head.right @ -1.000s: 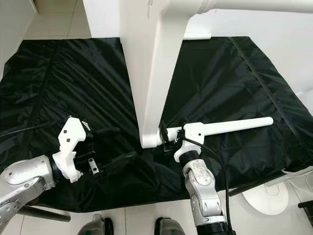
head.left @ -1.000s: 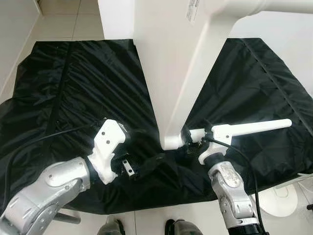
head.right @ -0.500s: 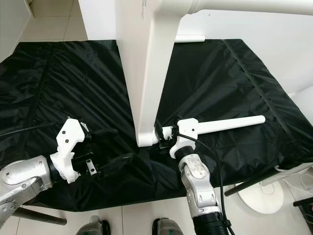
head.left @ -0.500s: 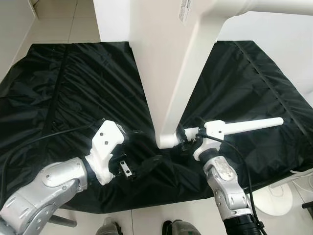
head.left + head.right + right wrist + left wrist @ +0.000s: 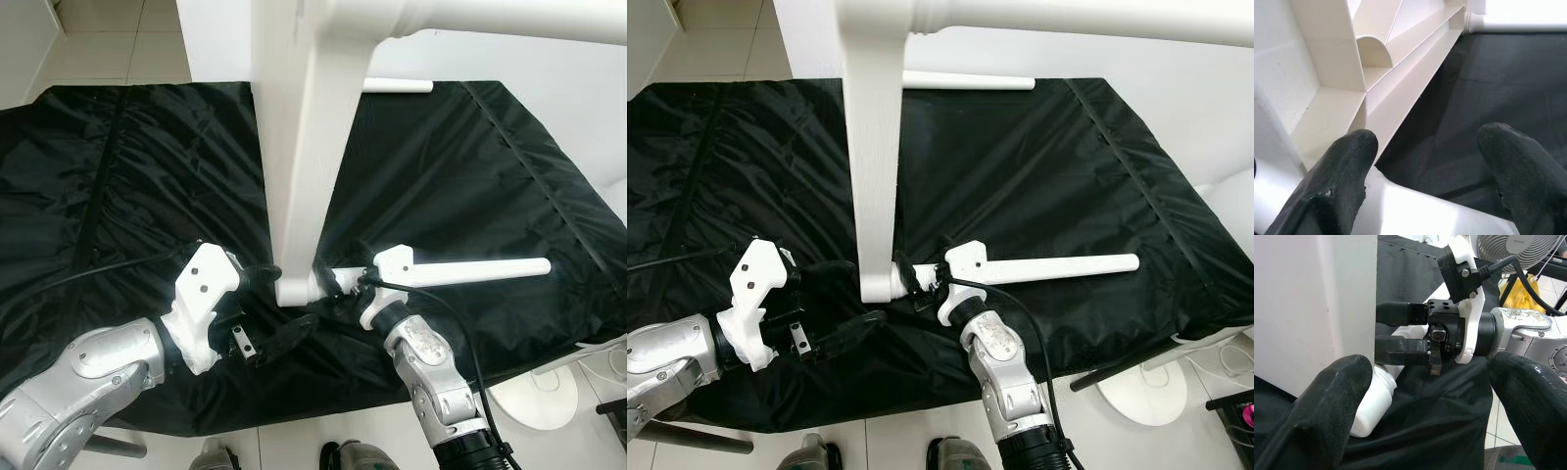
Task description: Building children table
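Observation:
The white table top [image 5: 294, 147] stands on its edge on a black cloth [image 5: 147, 147]. One white leg [image 5: 490, 20] juts right from its upper corner. A second leg [image 5: 470, 266] lies level from the lower corner [image 5: 294, 289]. My right gripper [image 5: 338, 284] is at that lower corner, open, with the leg running close beside its fingers [image 5: 1342, 171]. The right wrist view faces the ribbed underside [image 5: 1332, 73]. My left gripper [image 5: 274, 305] is open just left of the corner, above the cloth. Its fingers [image 5: 1327, 406] frame the leg's end at that corner.
A third white leg [image 5: 397, 85] lies at the cloth's far edge. A fan base [image 5: 1141, 387] stands on the tiled floor at the right. The cloth's front edge drops off just before my feet [image 5: 343, 458]. White walls rise behind.
The table top has moved further left. My left gripper has stayed just left of the lower corner. The right gripper stays at that corner.

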Motion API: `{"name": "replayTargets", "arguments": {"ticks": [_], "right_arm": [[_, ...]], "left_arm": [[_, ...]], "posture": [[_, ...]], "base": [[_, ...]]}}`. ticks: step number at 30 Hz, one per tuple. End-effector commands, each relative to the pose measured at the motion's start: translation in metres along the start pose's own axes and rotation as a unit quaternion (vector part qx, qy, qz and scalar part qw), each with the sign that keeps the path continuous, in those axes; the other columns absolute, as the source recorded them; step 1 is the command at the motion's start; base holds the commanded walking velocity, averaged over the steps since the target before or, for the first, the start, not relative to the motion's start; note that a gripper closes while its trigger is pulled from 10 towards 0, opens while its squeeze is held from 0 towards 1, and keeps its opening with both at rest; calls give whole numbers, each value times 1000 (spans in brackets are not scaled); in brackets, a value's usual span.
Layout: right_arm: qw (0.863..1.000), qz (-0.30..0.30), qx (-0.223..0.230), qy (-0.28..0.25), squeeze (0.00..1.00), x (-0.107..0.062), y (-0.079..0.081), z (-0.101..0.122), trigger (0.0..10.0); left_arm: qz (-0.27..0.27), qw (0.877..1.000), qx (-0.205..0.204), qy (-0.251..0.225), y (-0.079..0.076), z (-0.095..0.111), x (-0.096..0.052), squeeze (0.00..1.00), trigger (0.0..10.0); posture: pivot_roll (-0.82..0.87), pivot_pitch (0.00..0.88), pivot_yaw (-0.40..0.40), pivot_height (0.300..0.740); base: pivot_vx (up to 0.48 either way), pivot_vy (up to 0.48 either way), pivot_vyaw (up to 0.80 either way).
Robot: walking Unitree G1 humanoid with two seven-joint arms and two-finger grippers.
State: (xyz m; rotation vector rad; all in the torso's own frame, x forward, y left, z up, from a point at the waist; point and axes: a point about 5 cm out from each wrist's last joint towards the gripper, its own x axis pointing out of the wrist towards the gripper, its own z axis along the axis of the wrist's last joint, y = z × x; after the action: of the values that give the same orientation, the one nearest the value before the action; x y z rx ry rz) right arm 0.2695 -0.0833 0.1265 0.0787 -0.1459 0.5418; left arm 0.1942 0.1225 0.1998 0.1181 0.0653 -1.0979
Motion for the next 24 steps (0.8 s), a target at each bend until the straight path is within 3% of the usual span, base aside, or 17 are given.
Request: {"name": "replayTargets", "arguments": {"ticks": [1,16,20,24], "right_arm": [[999,32,17,31,0,-5,12,-14,10000],[996,76,35,11,0,-10,19,-7,10000],[999,41,29,-8,0,-20,6,-2,10000],[1000,2,11,-19,0,-33,-8,2,10000]], "left_arm": [[-88,996,0,1,-13,3,-1,0,10000],[-90,996,2,11,-12,2,0,0,10000],[-91,996,-2,24,-20,-7,4,0,10000],[-44,998,12,35,-15,-15,10,0,10000]], "posture": [[26,127,-31,740],[11,138,-23,740],[11,142,-27,740],[10,143,-28,740]], "base": [[0,0,0],[0,0,0],[0,0,0],[0,0,0]]}}
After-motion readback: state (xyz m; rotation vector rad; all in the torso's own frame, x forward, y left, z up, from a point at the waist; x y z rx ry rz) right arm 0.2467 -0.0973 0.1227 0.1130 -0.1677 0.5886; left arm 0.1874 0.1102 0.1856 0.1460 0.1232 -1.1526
